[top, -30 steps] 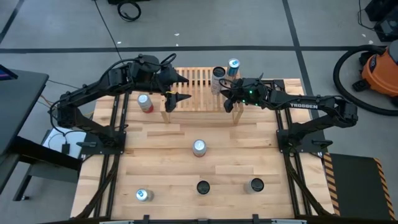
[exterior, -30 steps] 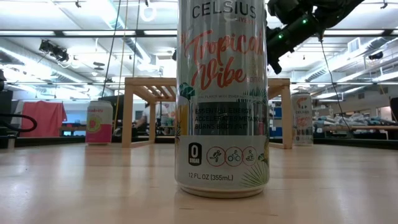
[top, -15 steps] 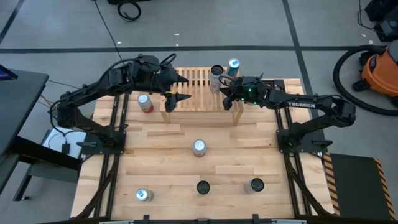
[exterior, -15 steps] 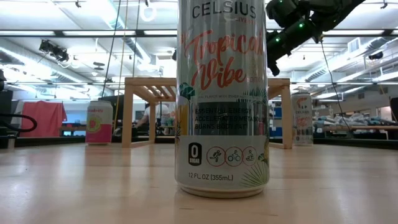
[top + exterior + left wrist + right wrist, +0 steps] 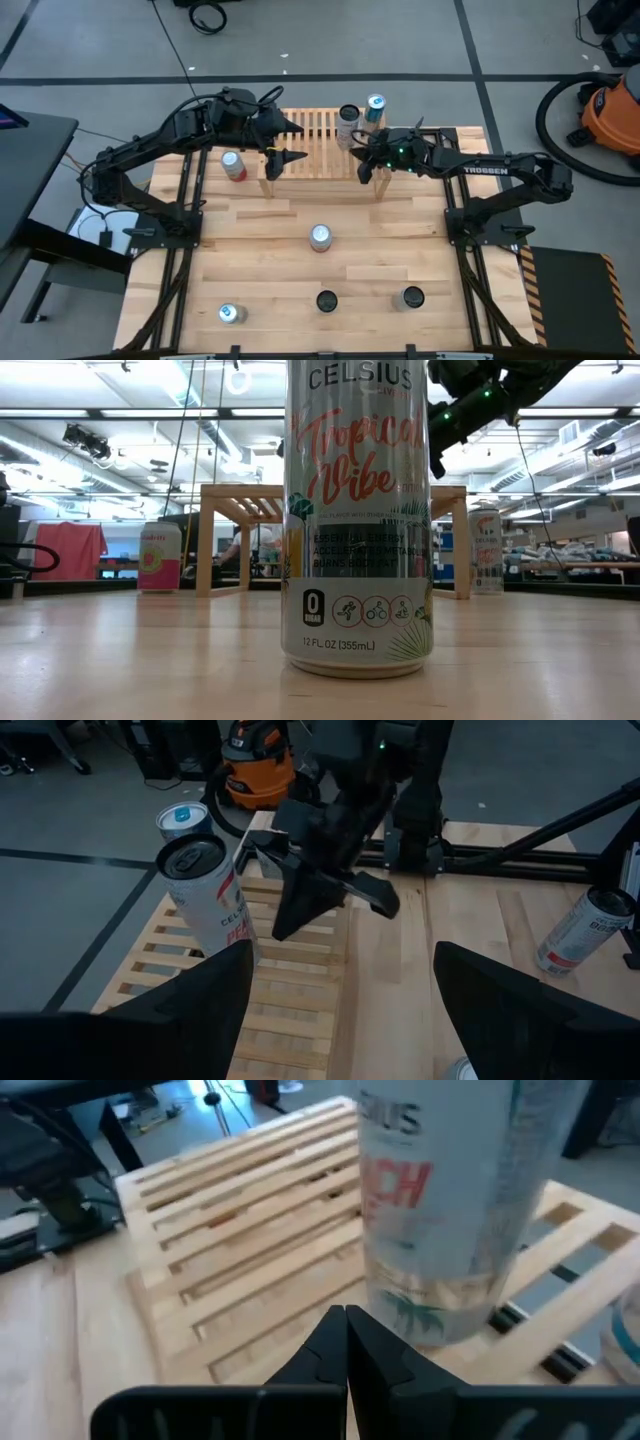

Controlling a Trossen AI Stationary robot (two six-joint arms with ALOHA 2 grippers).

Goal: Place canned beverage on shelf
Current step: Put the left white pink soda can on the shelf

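The shelf [image 5: 318,142], a light wooden rack with a slatted top, stands at the table's far side. A white can with a dark top [image 5: 348,120] [image 5: 208,890] [image 5: 445,1200] stands upright on the slats near the shelf's right end. My right gripper [image 5: 359,147] [image 5: 345,1322] [image 5: 285,925] is shut, and its tip is right at that can's lower wall. My left gripper [image 5: 291,143] [image 5: 340,1020] hovers open above the shelf's left end with nothing between its fingers. A blue-topped can [image 5: 375,104] [image 5: 183,818] stands just beyond the white one. My right gripper's shut fingertips [image 5: 340,1330] point slanting down from the table's right side at the lower wall [image 5: 420,1315] of the can on the shelf. I cannot tell whether they touch it. The can stands upright on the slats.
A red can [image 5: 232,165] stands left of the shelf. More cans stand on the table at the middle [image 5: 320,237] and along the near edge [image 5: 231,313] [image 5: 327,300] [image 5: 410,297]; one of them fills the low view [image 5: 358,510]. An orange vacuum [image 5: 610,110] stands on the floor at right.
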